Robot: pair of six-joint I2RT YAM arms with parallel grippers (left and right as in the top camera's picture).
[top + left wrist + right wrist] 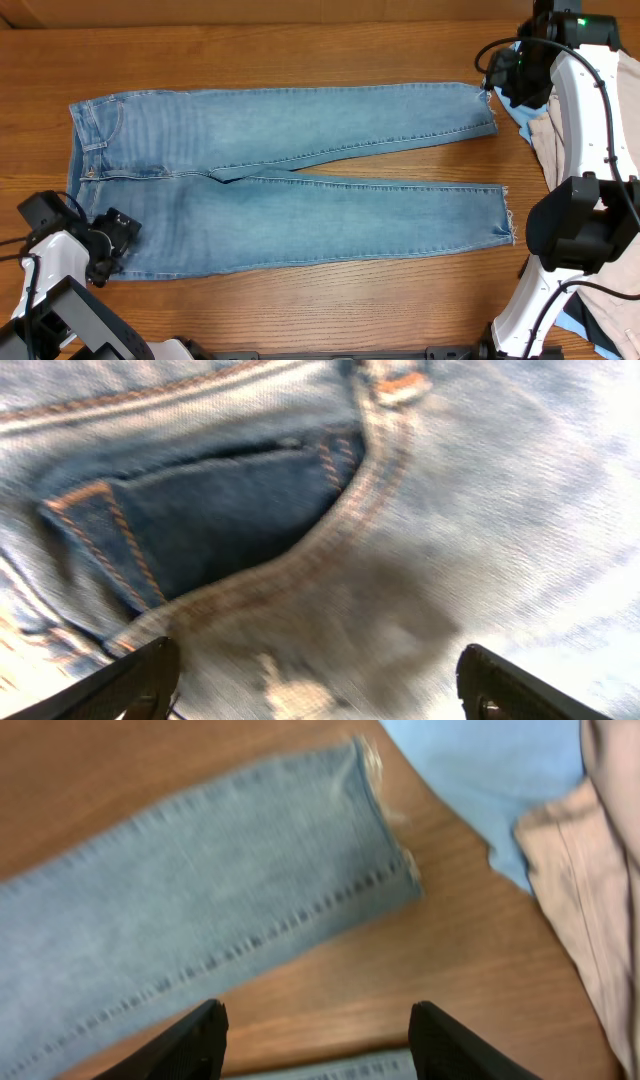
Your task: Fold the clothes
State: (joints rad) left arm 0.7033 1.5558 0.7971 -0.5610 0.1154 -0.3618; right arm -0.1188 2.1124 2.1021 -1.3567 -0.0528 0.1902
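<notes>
- We find bare table [300, 55] at 12 o'clock of the jeans [290, 180], and again at 6 o'clock.
- At 3 o'clock, the beige garment [545, 140] and sky-blue shirt [518, 118] crowd the far leg's hem.
- Between the legs, a bare wedge opens toward 3 o'clock.

jeans [470, 510] blurred (both wrist views); beige garment [600, 900] cut by right edge

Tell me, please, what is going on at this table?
Two robot arms are setting up to fold a pair of light-blue jeans, which lies flat and unfolded on the wooden table. The left fingers are open over the front pocket near the waistband; the right fingers hover open near the upper leg's frayed hem. Nothing is gripped yet.
</notes>
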